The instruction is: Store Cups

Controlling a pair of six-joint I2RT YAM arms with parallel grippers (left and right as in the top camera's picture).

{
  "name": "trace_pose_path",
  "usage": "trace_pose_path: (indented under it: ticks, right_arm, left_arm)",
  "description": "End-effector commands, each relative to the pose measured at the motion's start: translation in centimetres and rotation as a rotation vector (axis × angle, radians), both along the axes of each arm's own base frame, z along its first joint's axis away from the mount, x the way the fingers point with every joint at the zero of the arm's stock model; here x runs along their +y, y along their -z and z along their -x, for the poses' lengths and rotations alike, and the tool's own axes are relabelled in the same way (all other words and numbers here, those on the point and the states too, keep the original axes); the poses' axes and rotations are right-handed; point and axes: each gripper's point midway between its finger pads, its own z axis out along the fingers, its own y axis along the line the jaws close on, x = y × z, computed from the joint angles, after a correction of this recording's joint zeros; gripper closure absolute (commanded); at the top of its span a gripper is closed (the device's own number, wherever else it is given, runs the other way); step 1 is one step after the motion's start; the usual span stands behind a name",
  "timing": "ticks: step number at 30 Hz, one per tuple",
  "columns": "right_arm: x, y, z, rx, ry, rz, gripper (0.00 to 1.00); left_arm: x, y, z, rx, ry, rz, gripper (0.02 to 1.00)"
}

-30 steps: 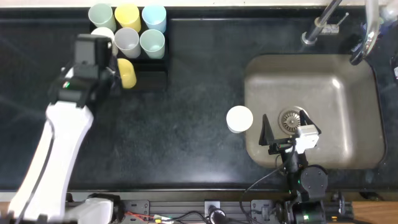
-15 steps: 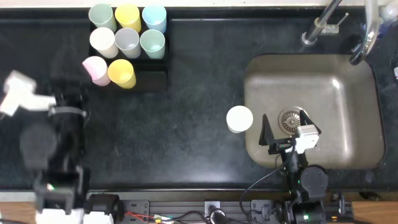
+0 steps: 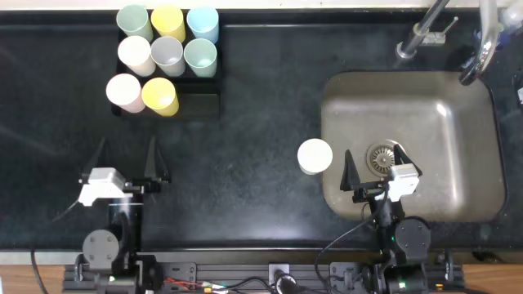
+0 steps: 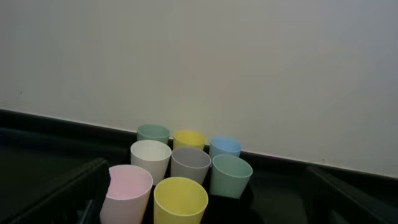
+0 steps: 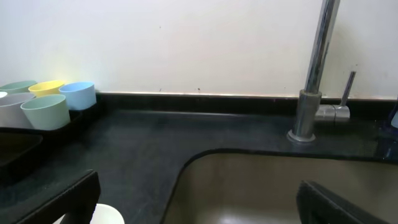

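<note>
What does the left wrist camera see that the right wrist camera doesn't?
Left wrist camera alone: the pink cup and the front yellow cup beside it. Right wrist camera alone: the tap, the sink and a lone white cup near the sink. Both: the blue cup, the back yellow cup, the grey cup and the pale wall behind them.

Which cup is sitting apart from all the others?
The white cup beside the sink; the other eight stand clustered at the black rack.
</note>
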Motion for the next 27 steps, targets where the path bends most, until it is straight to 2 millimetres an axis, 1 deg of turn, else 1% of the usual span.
trace_pose_path:
  ticks: [1, 9, 14, 18, 20, 23, 27]
  right_arm:
    - [0.0, 0.3, 0.0, -0.001, 0.002, -0.004, 0.005]
    - [0.0, 0.3, 0.0, -0.001, 0.002, -0.004, 0.003]
    - [0.0, 0.3, 0.0, -0.001, 0.002, -0.004, 0.003]
    - [0.0, 0.3, 0.0, -0.001, 0.002, -0.004, 0.003]
    - [0.0, 0.3, 0.0, -0.001, 0.002, -0.004, 0.005]
    - [0.0, 0.3, 0.0, -0.001, 0.002, -0.004, 0.003]
    - [0.0, 0.3, 0.0, -0.001, 0.002, -0.004, 0.003]
  left_arm:
    - [0.1, 0.0, 0.5, -0.012, -0.015, -0.037, 0.018]
    - [-0.2, 2.9, 0.1, 0.105, -0.017, -0.034, 0.020]
    - [0.3, 3.7, 0.0, 0.140, -0.036, -0.035, 0.018]
    - [-0.4, 4.4, 0.0, 0.168, 0.004, -0.071, 0.018]
    - [-1.2, 5.4, 0.0, 0.202, 0.044, -0.141, 0.018]
    - [-1.4, 7.1, 0.1, 0.267, 0.058, -0.185, 0.018]
    - [-1.4, 7.3, 0.1, 0.276, 0.059, -0.184, 0.018]
